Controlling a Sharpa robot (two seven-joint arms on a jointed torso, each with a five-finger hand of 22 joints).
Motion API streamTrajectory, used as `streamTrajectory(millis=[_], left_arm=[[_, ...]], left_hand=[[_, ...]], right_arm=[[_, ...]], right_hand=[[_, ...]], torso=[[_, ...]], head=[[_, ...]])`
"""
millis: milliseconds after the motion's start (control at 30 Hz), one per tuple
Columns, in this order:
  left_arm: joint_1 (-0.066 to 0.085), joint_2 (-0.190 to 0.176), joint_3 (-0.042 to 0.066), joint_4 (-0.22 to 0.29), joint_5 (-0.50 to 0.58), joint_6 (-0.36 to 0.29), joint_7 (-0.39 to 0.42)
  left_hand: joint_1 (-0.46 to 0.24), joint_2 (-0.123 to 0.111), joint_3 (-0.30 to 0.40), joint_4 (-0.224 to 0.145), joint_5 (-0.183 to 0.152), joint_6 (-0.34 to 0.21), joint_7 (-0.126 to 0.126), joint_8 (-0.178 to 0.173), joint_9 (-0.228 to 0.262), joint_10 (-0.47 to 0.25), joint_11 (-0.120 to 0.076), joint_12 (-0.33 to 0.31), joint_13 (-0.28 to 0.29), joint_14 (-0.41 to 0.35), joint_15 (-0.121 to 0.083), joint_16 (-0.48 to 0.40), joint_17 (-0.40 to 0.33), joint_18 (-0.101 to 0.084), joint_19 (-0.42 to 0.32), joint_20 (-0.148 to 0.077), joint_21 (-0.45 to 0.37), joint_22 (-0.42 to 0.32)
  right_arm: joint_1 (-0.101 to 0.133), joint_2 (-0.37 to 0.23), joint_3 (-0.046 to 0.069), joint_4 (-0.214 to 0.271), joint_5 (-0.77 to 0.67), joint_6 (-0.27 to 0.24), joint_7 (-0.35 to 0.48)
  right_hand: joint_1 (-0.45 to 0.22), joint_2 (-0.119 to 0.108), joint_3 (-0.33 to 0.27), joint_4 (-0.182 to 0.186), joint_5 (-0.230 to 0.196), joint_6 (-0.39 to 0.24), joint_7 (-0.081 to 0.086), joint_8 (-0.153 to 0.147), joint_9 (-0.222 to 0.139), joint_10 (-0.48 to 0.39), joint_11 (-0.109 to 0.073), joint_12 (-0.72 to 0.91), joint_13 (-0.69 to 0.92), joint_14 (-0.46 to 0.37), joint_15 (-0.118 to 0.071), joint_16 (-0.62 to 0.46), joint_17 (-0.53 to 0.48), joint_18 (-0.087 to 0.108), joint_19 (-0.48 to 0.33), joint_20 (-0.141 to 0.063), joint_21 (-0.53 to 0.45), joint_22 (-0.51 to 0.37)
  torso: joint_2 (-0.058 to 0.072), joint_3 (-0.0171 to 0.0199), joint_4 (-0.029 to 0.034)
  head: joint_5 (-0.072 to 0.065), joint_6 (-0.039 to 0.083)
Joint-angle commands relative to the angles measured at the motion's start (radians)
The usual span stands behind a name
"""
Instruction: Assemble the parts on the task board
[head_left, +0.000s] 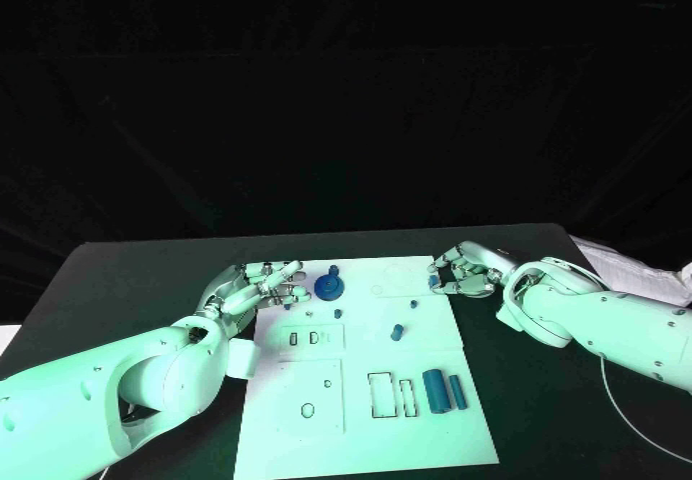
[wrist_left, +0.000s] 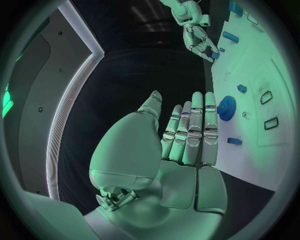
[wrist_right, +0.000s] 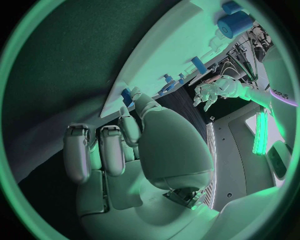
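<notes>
White board (head_left: 361, 400) lies mid-table, its long axis running 12 to 6 in the head view.

Left hand (head_left: 264, 283) sits at the board's 10 o'clock corner, fingers extended side by side with nothing in them. In the left wrist view its fingertips (wrist_left: 201, 100) stand just short of the gear (wrist_left: 226, 107), not touching. Gear (head_left: 329, 288) stands on the board just beside this hand, toward 3 o'clock of it.

Small peg (head_left: 397, 331) lies near board centre. Long cylinder (head_left: 434, 391) and slim bar (head_left: 457, 391) lie loose at the board's 4 o'clock, just beside two empty slots (head_left: 391, 394).

Right hand (head_left: 463, 272) is at the board's 1 o'clock corner, fingers curled inward. A small blue piece (wrist_right: 128, 96) shows at its fingertips in the right wrist view; whether it is pinched or merely touched, I cannot tell.

Judgement: early stage, most parts unseated. Step in hand looks like picking up or seating a small part at the top right edge. The next move calls for a confirmed pinch, then alignment over the matching recess; left hand is free to steady the board.
</notes>
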Motion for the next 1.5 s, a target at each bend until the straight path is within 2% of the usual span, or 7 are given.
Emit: streamTrajectory(millis=[33,367,967,1133,1300,1500], left_arm=[[0.0,0.002,0.001,0.001,-0.002,0.02,0.0],[0.0,0.001,0.001,0.002,-0.003,0.022,0.003],[0.0,0.0,0.001,-0.002,-0.003,0.023,0.0],[0.0,0.001,0.001,-0.002,-0.003,0.024,-0.002],[0.0,0.0,0.001,-0.002,-0.003,0.025,-0.003],[0.0,-0.001,0.001,-0.001,-0.003,0.027,-0.005]], left_hand=[[0.004,0.009,0.0,-0.007,-0.003,-0.004,0.005,-0.006,0.0,-0.008,0.001,-0.005,0.001,-0.005,0.001,-0.007,0.002,0.011,0.006,-0.002,-0.005,-0.002],[0.005,0.011,0.001,-0.008,-0.003,-0.004,0.006,-0.006,0.0,-0.008,0.001,-0.005,0.0,-0.005,0.002,-0.008,0.003,0.011,0.006,-0.002,-0.006,-0.002],[0.009,0.016,0.002,-0.012,-0.003,-0.005,0.006,-0.006,0.0,-0.01,0.001,-0.004,0.0,-0.005,0.002,-0.01,0.005,0.011,0.007,-0.002,-0.007,-0.002],[0.009,0.016,0.002,-0.012,-0.003,-0.005,0.006,-0.006,0.0,-0.01,0.001,-0.004,0.0,-0.005,0.002,-0.01,0.005,0.011,0.007,-0.002,-0.007,-0.002],[0.009,0.016,0.002,-0.012,-0.003,-0.005,0.006,-0.006,0.0,-0.01,0.001,-0.004,0.0,-0.005,0.002,-0.01,0.005,0.011,0.007,-0.002,-0.007,-0.002],[0.009,0.016,0.002,-0.012,-0.003,-0.005,0.006,-0.006,0.0,-0.01,0.001,-0.004,0.0,-0.005,0.002,-0.01,0.005,0.011,0.007,-0.002,-0.007,-0.002]], right_arm=[[-0.001,0.003,0.0,-0.005,0.001,0.02,0.011],[-0.003,0.009,0.0,-0.011,0.001,0.034,0.012],[-0.005,0.018,0.0,-0.014,-0.003,0.036,-0.006],[-0.005,0.02,0.0,-0.015,-0.004,0.036,-0.009],[-0.005,0.023,0.0,-0.013,-0.005,0.034,-0.014],[-0.005,0.026,0.0,-0.013,-0.007,0.035,-0.016]], right_hand=[[0.0,0.015,0.005,-0.004,-0.005,0.015,-0.002,0.009,0.002,0.007,-0.001,0.006,0.001,0.074,-0.002,0.006,0.112,-0.017,0.003,-0.001,0.005,0.073],[0.004,0.022,0.02,-0.018,-0.006,0.067,-0.017,0.027,0.007,0.012,-0.014,0.011,0.006,0.075,-0.012,0.008,0.117,-0.018,0.006,-0.009,0.007,0.078],[-0.007,0.017,0.018,-0.019,-0.007,0.071,-0.019,0.023,0.005,0.013,-0.016,0.008,0.004,0.075,-0.015,0.008,0.117,-0.019,0.006,-0.013,0.008,0.079],[-0.008,0.017,0.019,-0.019,-0.007,0.071,-0.019,0.023,0.005,0.012,-0.016,0.007,0.004,0.075,-0.015,0.008,0.117,-0.018,0.006,-0.013,0.007,0.078],[-0.031,-0.002,0.005,-0.016,0.009,0.049,-0.013,0.006,-0.003,-0.007,-0.011,-0.029,-0.026,0.073,-0.012,0.003,0.111,-0.017,0.001,-0.013,0.004,0.071],[-0.037,-0.01,-0.002,-0.017,0.02,0.037,-0.009,-0.002,-0.005,-0.011,-0.009,-0.037,-0.033,0.073,-0.01,0.002,0.11,-0.017,0.0,-0.011,0.003,0.07]], torso=[[0.0,0.0,-0.0001],[0.0,0.0002,-0.0006],[0.0,0.0003,0.0001],[0.0,0.001,-0.0008],[0.0,0.001,-0.0003],[0.0,0.001,-0.0005]], head=[[-0.002,0.0],[0.0,-0.003],[-0.001,-0.016],[-0.003,-0.016],[-0.004,-0.018],[-0.004,-0.02]])
